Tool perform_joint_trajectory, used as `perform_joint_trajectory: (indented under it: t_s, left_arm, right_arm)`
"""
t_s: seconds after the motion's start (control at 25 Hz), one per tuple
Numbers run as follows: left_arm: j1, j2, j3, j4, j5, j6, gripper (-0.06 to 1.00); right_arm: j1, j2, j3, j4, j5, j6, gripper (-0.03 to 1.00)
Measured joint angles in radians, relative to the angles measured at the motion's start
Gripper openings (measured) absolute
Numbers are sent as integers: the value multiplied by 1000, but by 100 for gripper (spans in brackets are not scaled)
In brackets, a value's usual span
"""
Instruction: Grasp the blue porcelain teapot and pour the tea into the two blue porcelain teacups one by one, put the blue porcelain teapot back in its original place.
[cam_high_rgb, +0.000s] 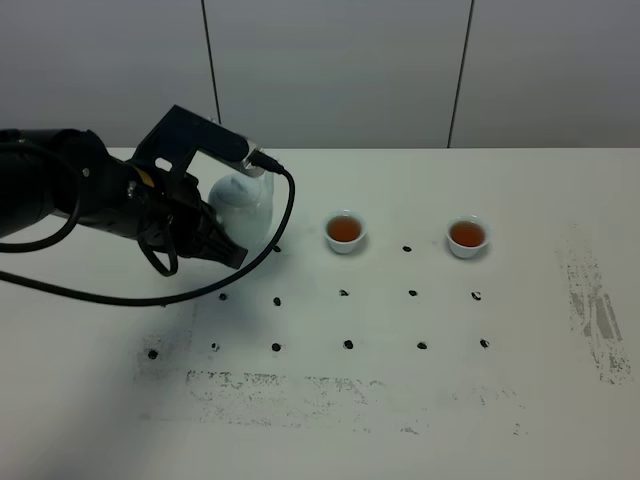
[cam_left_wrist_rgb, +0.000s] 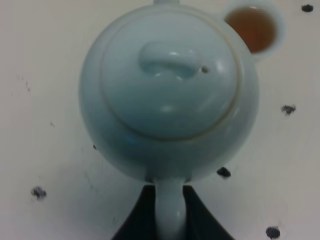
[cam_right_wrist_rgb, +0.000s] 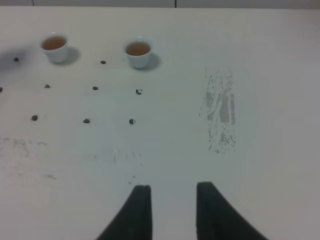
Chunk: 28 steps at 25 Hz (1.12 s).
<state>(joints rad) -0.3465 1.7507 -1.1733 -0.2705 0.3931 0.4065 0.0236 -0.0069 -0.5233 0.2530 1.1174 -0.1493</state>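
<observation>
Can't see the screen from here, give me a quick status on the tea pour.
Left gripper shut on the teapot handle. Right gripper empty, nothing between its jaws. Both teacups hold tea. Nothing in the way.

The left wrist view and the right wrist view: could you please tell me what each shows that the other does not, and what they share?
Only the left wrist view shows the blue porcelain teapot from above, its loop handle between the left gripper's fingers.

Only the right wrist view shows the right gripper holding nothing, a second teacup and a scuffed patch.

Both show a tea-filled teacup and black dots on the white table.
</observation>
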Motion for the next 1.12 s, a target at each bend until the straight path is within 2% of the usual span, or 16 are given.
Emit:
perform_joint_trajectory:
  t_s: [0.24, 0.48, 0.72, 1.12]
  left_arm:
    - [0, -66, 140, -2, 2, -47, 8]
    - [-6, -76, 250, -1, -6, -51, 8]
    - [-11, -78, 300, 2, -37, -51, 8]
    - [-11, -69, 300, 22, -45, -51, 8]
  right_arm:
    - [0, 0, 0, 0, 0, 0, 21]
    - [0, 0, 0, 0, 0, 0, 21]
    - [0, 0, 0, 0, 0, 0, 21]
    - [0, 0, 0, 0, 0, 0, 21]
